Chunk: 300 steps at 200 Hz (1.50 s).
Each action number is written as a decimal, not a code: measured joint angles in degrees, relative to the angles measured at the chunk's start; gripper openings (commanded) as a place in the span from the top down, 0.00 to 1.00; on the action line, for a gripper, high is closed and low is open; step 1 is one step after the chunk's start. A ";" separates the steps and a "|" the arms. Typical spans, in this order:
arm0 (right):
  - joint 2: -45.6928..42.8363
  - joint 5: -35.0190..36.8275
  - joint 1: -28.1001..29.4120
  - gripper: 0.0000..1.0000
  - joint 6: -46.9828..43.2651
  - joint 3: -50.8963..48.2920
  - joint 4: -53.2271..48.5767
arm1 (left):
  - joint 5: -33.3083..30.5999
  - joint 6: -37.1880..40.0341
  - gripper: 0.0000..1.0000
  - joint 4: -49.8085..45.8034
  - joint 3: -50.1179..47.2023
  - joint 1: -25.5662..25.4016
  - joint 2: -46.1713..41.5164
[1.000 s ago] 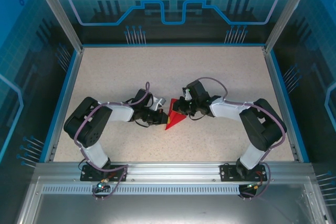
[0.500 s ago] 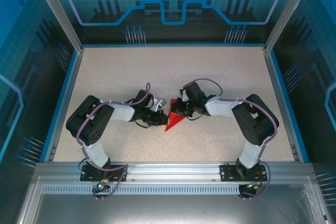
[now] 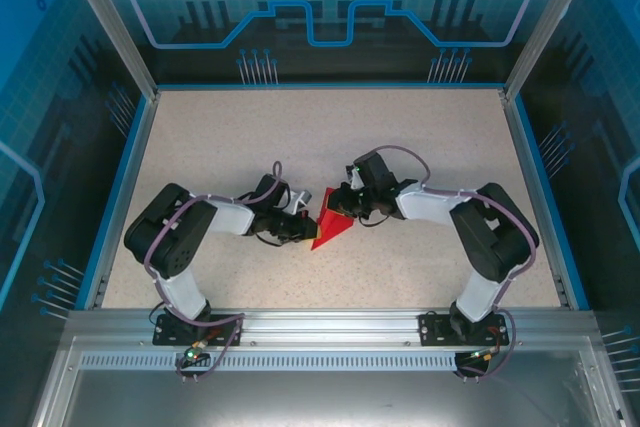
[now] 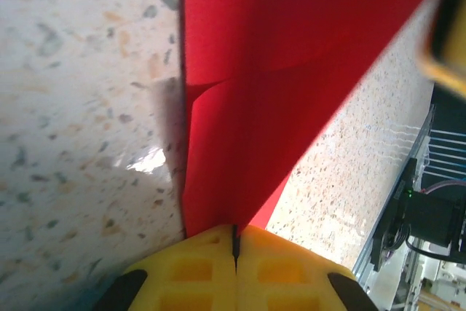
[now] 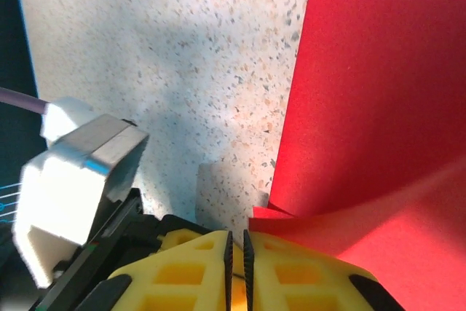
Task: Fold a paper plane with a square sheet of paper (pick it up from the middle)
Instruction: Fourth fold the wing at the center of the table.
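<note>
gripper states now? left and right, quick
left gripper: closed on the red paper.
right gripper: almost closed, thin slit between the fingers, tips at the paper's edge; whether it grips cannot be told.

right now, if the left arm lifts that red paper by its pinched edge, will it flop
Likely floppy: the red paper bows in a soft curve above the left gripper, which is shut on its edge. Probably very light, since that thin pinch carries a raised flap. The visible crease may stiffen it a little along the fold.
</note>
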 measured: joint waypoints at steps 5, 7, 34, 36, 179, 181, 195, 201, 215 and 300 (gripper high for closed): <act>-0.55 -0.02 -0.24 0.85 -0.13 -0.11 -0.02 | 0.00 -0.13 0.93 0.04 -0.09 0.07 -0.11; -0.66 -0.04 -0.31 0.85 -0.22 -0.11 -0.02 | -0.02 -0.24 0.93 0.07 -0.11 0.11 -0.11; -0.96 -0.46 0.11 0.86 -0.70 -0.13 -0.02 | -0.17 -0.98 0.93 0.87 -0.50 0.22 -0.20; -0.96 -0.46 0.17 0.86 -0.72 -0.13 -0.02 | -0.20 -1.22 0.93 0.96 -0.52 0.22 -0.20; 7.26 -1.49 1.38 0.88 -0.07 1.68 2.03 | 0.11 -2.99 0.85 1.55 -0.81 0.87 -0.22; 7.32 -1.49 1.27 0.88 0.07 1.68 2.03 | 0.13 -2.89 0.85 1.53 -0.79 0.87 -0.24; 7.69 -1.46 0.87 0.88 0.33 1.64 2.19 | 0.35 -2.54 0.82 1.25 -0.59 0.87 -0.39; 7.87 -1.46 0.81 0.88 0.50 1.62 2.25 | 0.48 -2.36 0.82 1.09 -0.55 0.87 -0.48; 8.17 -1.46 0.50 0.88 0.90 1.44 2.49 | 0.52 -1.70 0.83 0.52 -0.39 0.92 -0.55; 8.59 -1.66 0.44 0.87 1.11 1.20 3.67 | -0.44 -0.26 1.00 -1.97 0.07 0.96 -0.57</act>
